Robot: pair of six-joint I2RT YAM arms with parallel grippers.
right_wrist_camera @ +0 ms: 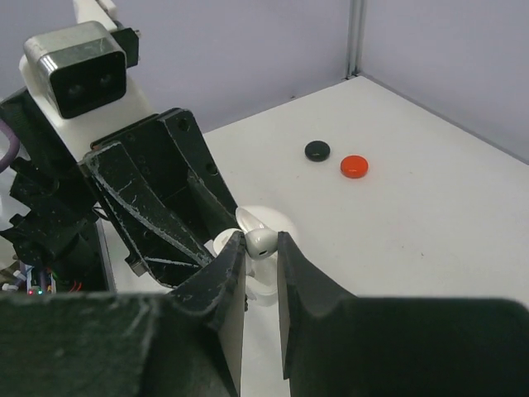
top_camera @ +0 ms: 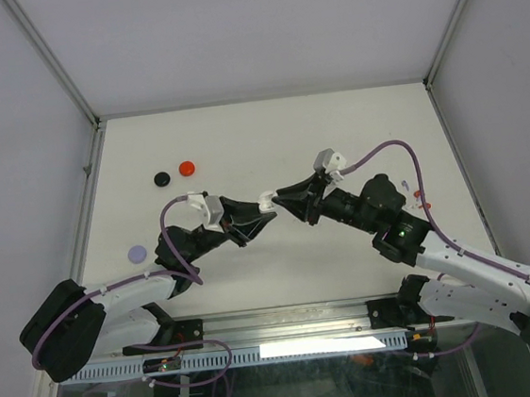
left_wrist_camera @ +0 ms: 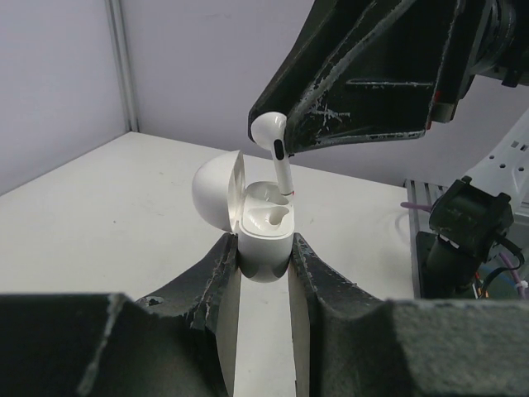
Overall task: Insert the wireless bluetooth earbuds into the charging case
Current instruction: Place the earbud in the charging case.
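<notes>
Pinching right claw (right_wrist_camera: 260, 246): closed tight on the earbud (right_wrist_camera: 261, 241), with both fingers clamped on its rounded head.
Earbud axis: the long axis is close to upright, leaning slightly. The head is at the top in the claw and the stem points down at the charging case (left_wrist_camera: 264, 240).
Earbud position: it hangs right over the open case, with the stem tip at the edge of the far socket. Whether the tip touches or has gone in cannot be told.
Left claw (left_wrist_camera: 264, 258): nearly closed, squeezing the lower body of the charging case between its two fingers.
Case facing: the mouth faces up and the lid (left_wrist_camera: 218, 188) is swung back to the left. The near socket shows bare.
Left wrist view: the only view that shows the whole stem, both sockets and the lid's hollow.
Right wrist view: only the earbud's head shows between the fingers. The stem and sockets are hidden, and the left claw (right_wrist_camera: 216, 240) crowds in from the left.
Top view: the right claw (top_camera: 277, 198) and left claw (top_camera: 263, 215) meet tip to tip over mid-desk, and the case (top_camera: 266, 199) is a small white speck between them.
Desk (top_camera: 333, 125): a black disc (top_camera: 160, 178) and a red disc (top_camera: 186, 168) lie close together, well apart from the claws. A lilac disc (top_camera: 137, 253) lies near the left edge.
</notes>
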